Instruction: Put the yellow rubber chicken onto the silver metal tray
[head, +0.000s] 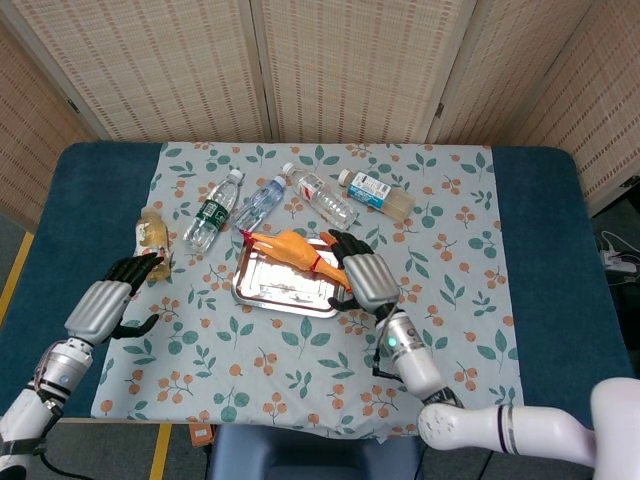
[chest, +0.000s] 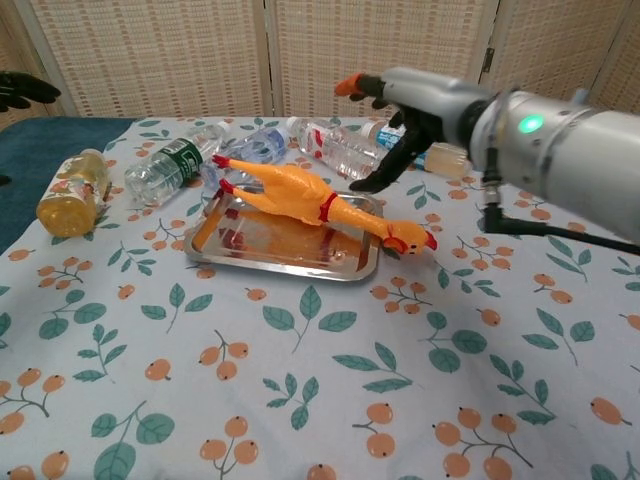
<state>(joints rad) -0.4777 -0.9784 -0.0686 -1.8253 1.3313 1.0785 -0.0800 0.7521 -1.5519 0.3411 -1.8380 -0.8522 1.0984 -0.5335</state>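
Note:
The yellow rubber chicken (chest: 290, 192) lies slantwise on the silver metal tray (chest: 270, 270). Its feet point to the tray's back left, and its red-combed head (chest: 408, 237) hangs over the right rim onto the cloth. In the head view the chicken (head: 290, 250) lies along the far side of the tray (head: 270, 303). My right hand (chest: 420, 110) hovers above and to the right of the chicken, fingers spread, holding nothing; it also shows as the right hand (head: 362, 275) by the tray's right end. My left hand (head: 105, 300) is off to the left over the blue table edge, empty.
A green-labelled bottle (chest: 165, 165), clear bottles (chest: 330, 145) and a blue-and-white-labelled bottle (chest: 425, 145) lie behind the tray. A yellow juice bottle (chest: 70, 190) lies at the left. The floral cloth (chest: 300, 400) covers the table in front.

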